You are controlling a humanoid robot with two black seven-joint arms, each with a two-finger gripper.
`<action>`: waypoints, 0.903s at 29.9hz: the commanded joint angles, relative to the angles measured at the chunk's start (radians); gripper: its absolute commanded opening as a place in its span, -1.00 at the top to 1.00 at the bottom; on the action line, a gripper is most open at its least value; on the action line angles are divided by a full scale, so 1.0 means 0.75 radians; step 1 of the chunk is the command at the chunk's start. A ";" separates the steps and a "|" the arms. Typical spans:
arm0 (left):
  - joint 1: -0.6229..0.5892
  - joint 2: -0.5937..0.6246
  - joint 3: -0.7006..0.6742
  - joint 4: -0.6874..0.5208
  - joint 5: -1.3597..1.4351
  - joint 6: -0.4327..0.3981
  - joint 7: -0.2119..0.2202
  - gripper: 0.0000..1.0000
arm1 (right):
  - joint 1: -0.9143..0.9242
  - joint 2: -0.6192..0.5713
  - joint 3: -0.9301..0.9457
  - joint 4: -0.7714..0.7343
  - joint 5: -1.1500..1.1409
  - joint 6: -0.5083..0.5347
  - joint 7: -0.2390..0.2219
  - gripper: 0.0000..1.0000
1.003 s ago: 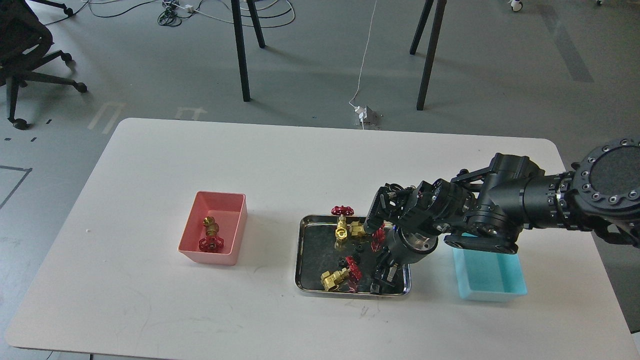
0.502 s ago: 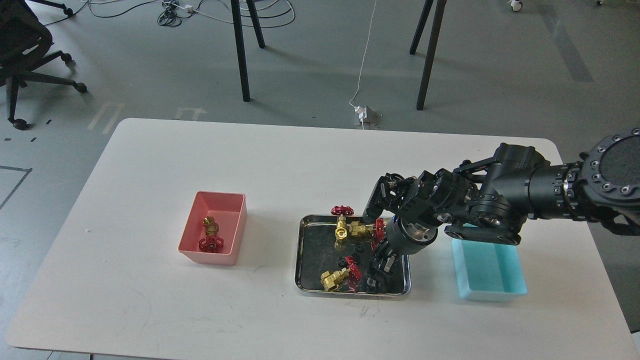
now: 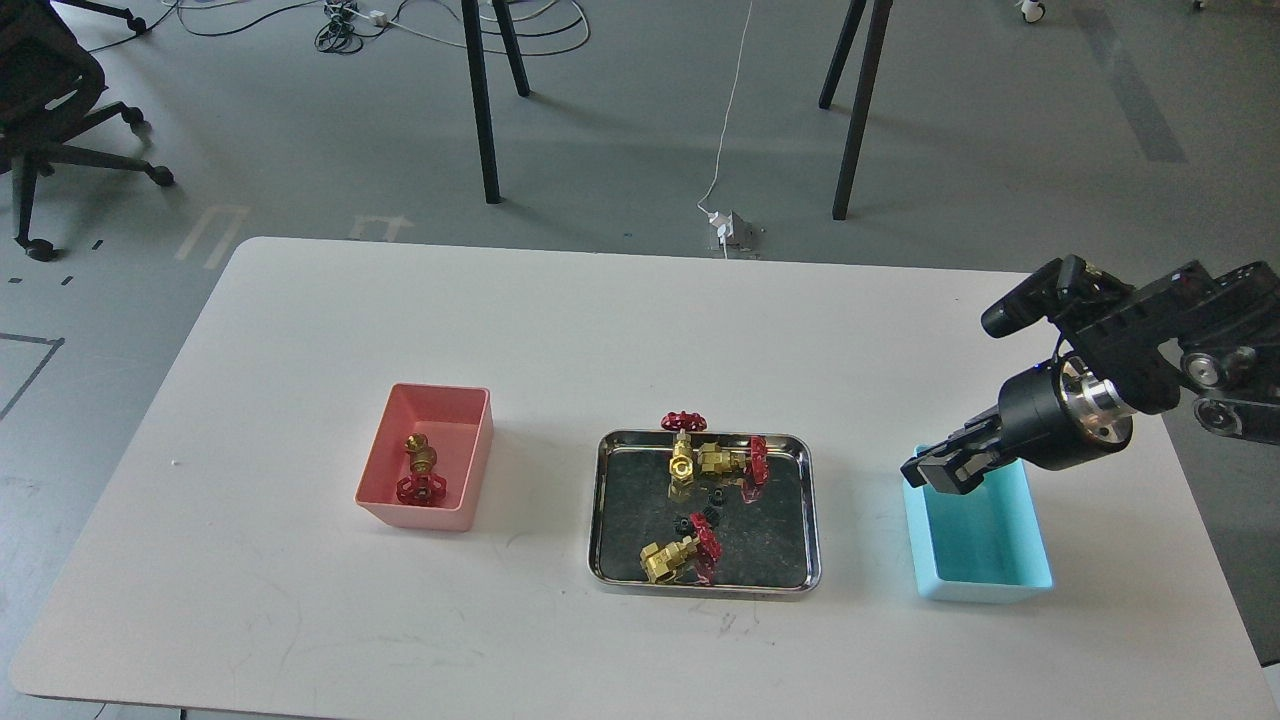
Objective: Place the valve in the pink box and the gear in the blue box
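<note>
The pink box point(image 3: 476, 450) sits left of centre and holds one valve point(image 3: 421, 470). Three more valves lie in the steel tray point(image 3: 700, 586): one at its far rim point(image 3: 683, 445), one beside it point(image 3: 735, 460), one near the front point(image 3: 678, 552). Small black gears point(image 3: 713, 497) lie between them. The blue box point(image 3: 985, 560) stands to the right and looks empty. My right gripper point(image 3: 925, 470) hangs over the blue box's far left corner. Its dark fingers lie close together, and I cannot see anything between them. My left gripper is out of view.
The right arm point(image 3: 1130, 360) comes in from the right edge above the table's right side. Beyond the table's far edge are table legs, cables and an office chair point(image 3: 40, 90) on the floor.
My right gripper has lifted out of the steel tray and swung right, from the tray's right side to over the blue box. The valves in the tray are now uncovered.
</note>
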 commanded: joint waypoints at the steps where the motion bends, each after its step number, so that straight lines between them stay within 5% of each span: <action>1: -0.002 0.000 -0.004 0.000 0.000 0.001 0.000 -1.00 | -0.104 -0.095 0.010 -0.011 -0.014 0.000 -0.001 0.74; 8: -0.016 0.000 -0.002 0.000 0.000 0.005 0.000 -1.00 | -0.241 -0.102 0.063 -0.138 -0.028 -0.014 -0.001 0.56; 12: -0.018 0.002 -0.002 -0.002 0.000 0.003 0.000 -1.00 | -0.333 -0.091 0.159 -0.185 -0.016 -0.014 -0.003 -0.10; 19: -0.020 -0.002 0.006 -0.002 0.008 0.007 0.020 -1.00 | -0.378 -0.124 0.364 -0.179 0.143 0.000 -0.009 -0.80; 27: -0.024 -0.018 0.012 -0.006 0.014 0.013 0.020 -1.00 | -0.380 -0.255 0.864 -0.191 0.711 -0.006 -0.036 -0.86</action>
